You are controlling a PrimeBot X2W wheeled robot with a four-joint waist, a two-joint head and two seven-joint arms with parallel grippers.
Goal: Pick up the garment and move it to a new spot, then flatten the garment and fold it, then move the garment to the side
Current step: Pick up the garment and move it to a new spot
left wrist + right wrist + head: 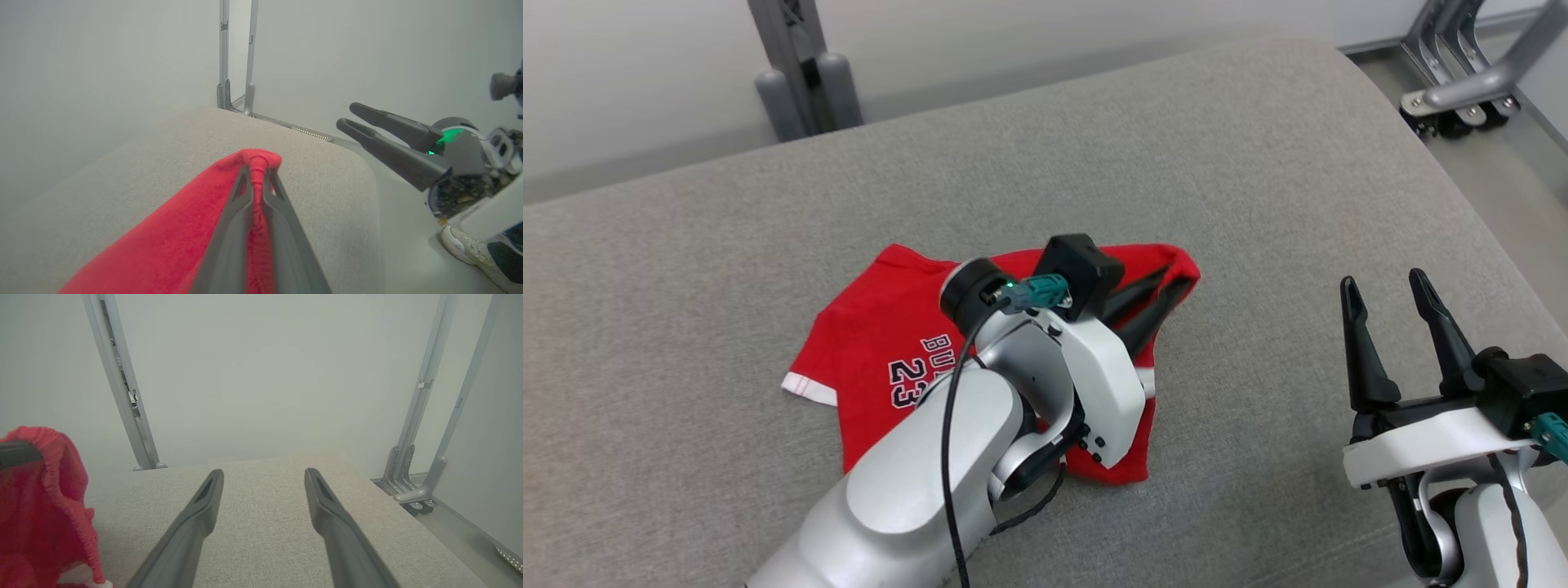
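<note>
Red jersey (866, 351) lay crumpled at grey cushion (1258, 163) centre. Left tool (1176, 278) pinched bunched edge; right tool (1383, 279) stood spread, empty, near right edge. Best seemed: open left tool, let the already lifted edge go.

A grey fabric cushion (1258, 163) spreads below a pale wall (645, 82). A metal stand (800, 73) rises behind it, a metal frame (1470, 73) beside its right corner. A white sneaker (466, 245) rests on the floor (408, 265).

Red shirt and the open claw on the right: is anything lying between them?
Nothing: the head view shows a bare stretch of grey cushion between the red shirt and the right gripper.
</note>
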